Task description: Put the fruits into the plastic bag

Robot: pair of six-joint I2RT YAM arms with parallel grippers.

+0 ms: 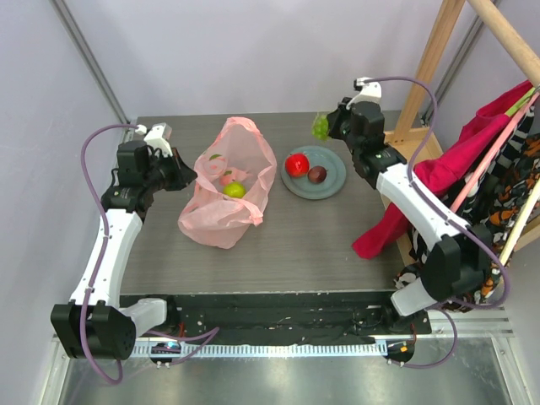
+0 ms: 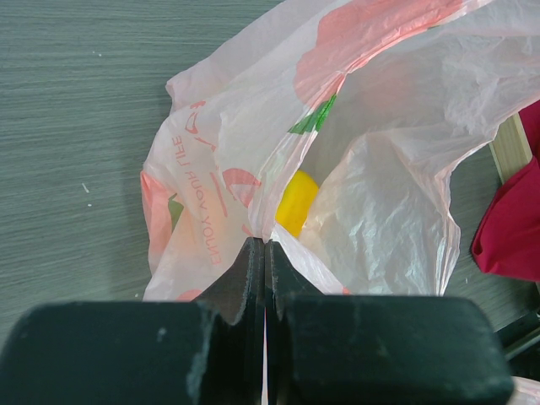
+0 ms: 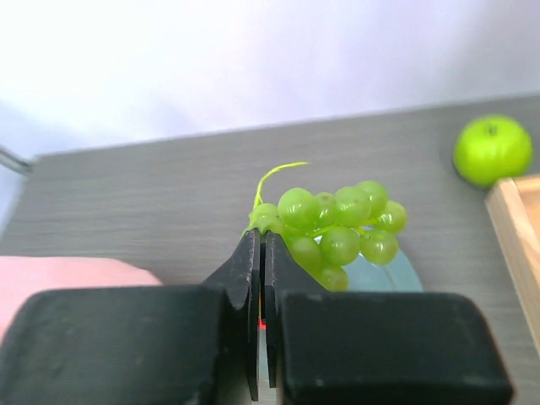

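In my matt black left pincer (image 2: 264, 246), a thin translucent pink plastic bag (image 2: 388, 169), crinkly; at my right pincer (image 3: 261, 238) tips, a glossy, smooth green plastic grape bunch (image 3: 337, 232) above a matt, grained grey tabletop (image 3: 152, 194)

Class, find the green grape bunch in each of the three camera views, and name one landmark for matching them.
Top external: near the table's far edge, right of centre, the green grape bunch hangs from the right gripper.
Left wrist: not in it.
Right wrist: centre of frame, at the gripper tips.
Landmark: the grey plate, beside the grapes in both those views.
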